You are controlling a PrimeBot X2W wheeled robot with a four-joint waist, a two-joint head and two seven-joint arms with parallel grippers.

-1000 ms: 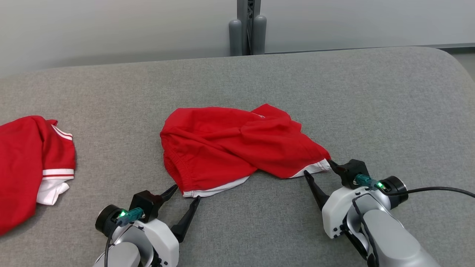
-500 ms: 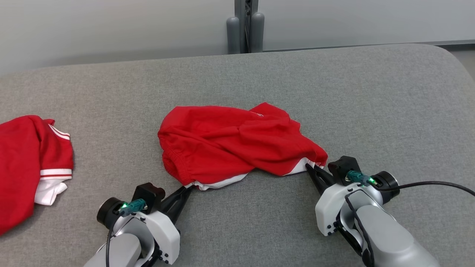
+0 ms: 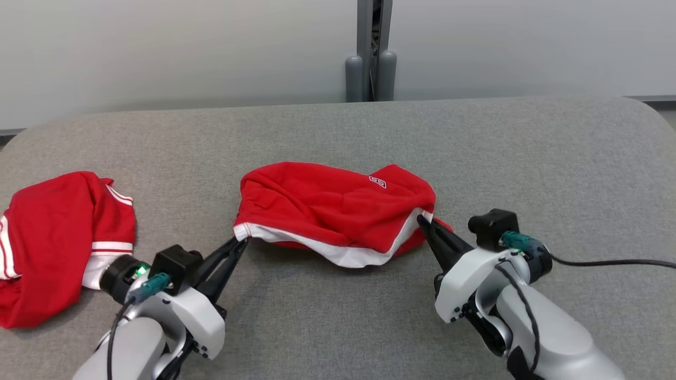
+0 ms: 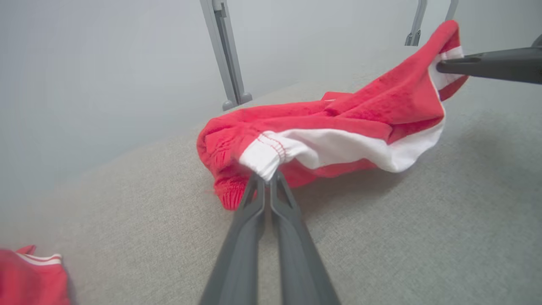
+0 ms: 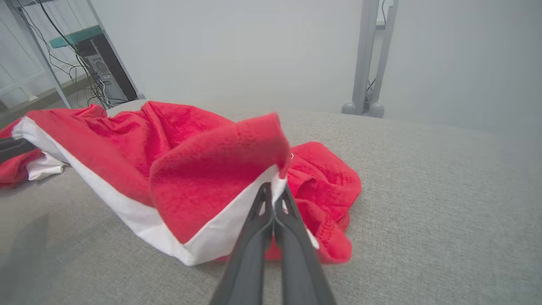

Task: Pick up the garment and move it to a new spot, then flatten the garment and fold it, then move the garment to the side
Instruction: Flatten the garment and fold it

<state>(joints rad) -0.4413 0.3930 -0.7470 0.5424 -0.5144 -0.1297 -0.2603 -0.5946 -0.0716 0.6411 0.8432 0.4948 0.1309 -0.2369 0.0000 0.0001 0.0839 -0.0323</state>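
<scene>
Loosely crumpled red garment (image 3: 332,211), white-edged

Left pincer (image 3: 241,242) and right pincer (image 3: 421,218): dark, white-housed, black-cabled.

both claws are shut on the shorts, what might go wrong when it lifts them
1. The left claw and right claw each pinch just the white hem at a corner, so an edge may slip free.
2. The shorts hang bunched between them and may not spread flat.
3. The other red garment lies beside the left arm and may get dragged.
</scene>
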